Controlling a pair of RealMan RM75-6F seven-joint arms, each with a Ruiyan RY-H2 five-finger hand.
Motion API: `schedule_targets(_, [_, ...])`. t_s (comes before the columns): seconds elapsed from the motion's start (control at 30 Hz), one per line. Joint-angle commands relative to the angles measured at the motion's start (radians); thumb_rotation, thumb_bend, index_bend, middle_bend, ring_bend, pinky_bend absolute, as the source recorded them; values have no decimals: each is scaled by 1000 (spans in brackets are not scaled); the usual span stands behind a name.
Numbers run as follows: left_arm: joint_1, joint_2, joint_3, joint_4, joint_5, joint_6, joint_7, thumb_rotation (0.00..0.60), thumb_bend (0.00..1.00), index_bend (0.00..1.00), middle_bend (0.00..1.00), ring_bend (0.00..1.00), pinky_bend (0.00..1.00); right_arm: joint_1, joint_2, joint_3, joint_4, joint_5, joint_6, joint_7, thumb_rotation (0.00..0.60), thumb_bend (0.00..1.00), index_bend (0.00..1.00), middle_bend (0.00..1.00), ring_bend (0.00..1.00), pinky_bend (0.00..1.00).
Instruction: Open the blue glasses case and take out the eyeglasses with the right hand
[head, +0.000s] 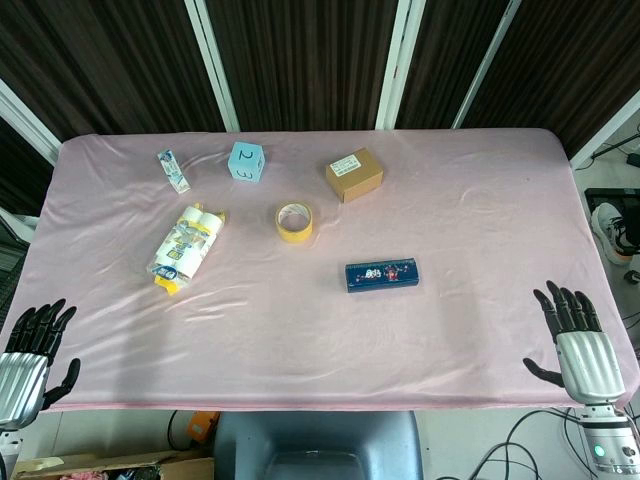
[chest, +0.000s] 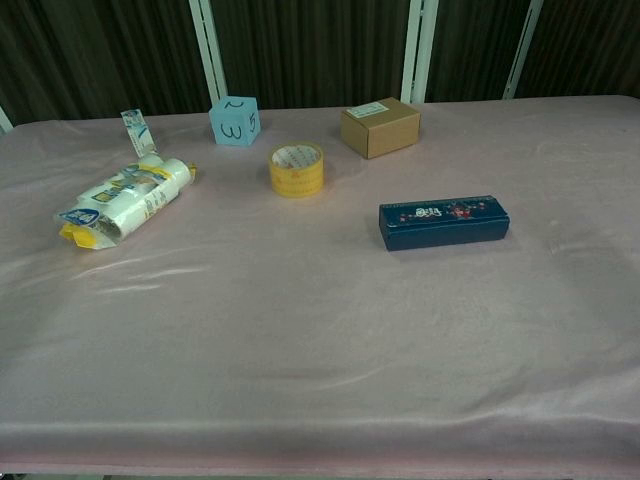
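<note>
Blue glasses case lying closed on pink tablecloth, near and front-right of yellow tape roll. Right hand resting far right of case, fingers apart, empty. Left hand sitting far left, fingers apart, empty.

On the table lay one blue glasses case, one yellow tape roll, one cardboard box, one light-blue cube, one wrapped paper-roll pack and one small sachet.
</note>
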Motion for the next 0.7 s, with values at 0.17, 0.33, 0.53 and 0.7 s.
schedule_targets(0.17, [-6, -1, -1, -5, 1, -9, 2, 600, 427, 0, 0, 0, 15, 39, -35, 43, 58, 12, -43, 46, 600, 203, 2, 0, 0, 0])
schedule_targets(0.33, [-19, -2, -6, -4, 1, -24, -13, 600, 427, 0, 0, 0, 15, 164, -86, 129, 184, 81, -210, 106, 600, 203, 71, 0, 0, 0])
schedule_targets(0.53, [-33, -4, -14, -4, -18, -51, -13, 600, 427, 0, 0, 0, 16, 348, -151, 208, 355, 151, -454, 159, 600, 204, 193, 60, 0, 0])
schedule_targets(0.7, [-32, -7, -15, -6, -25, -51, -4, 600, 427, 0, 0, 0, 16, 453, -231, 214, 464, 146, -559, 155, 600, 215, 310, 193, 0, 0])
